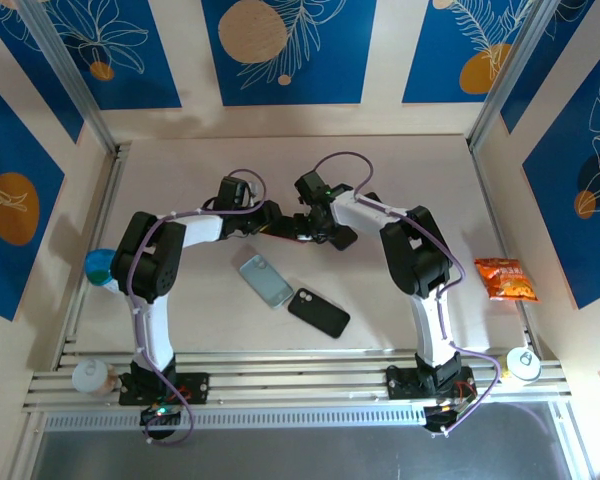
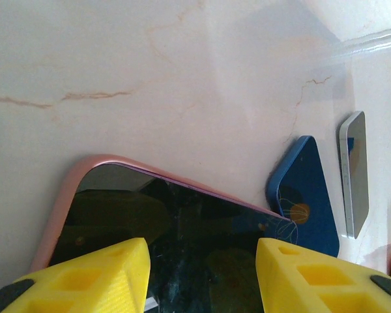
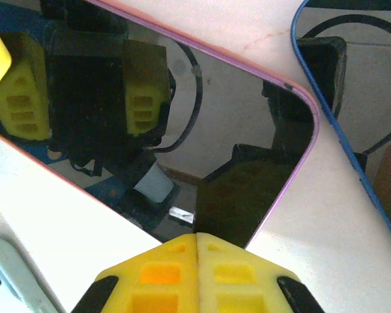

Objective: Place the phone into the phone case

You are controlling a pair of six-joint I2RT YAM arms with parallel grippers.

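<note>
Because the phone is a stiff slab with a glossy glass face and a smooth pink rim, it will likely feel dense for its size. It should slip readily against hard fingers and take a knock on a corner badly. It is at the middle of the counter, where the two arms meet.

The left pincer stands half spread with both yellow fingers over the phone's face. It is open above the phone, not pinching it. The right pincer is pressed together, its joined tips at the phone's edge.

The rim is the place to hold, across the narrow width and toward the middle of the length so the slab cannot swing. The glass should never be gripped.

The blue case lies flat nearer the arm bases, with a black phone just beside it. The case is thin and probably springy, and looks light enough to skate on the polished counter. It would want pinning while one corner is seated first.
</note>
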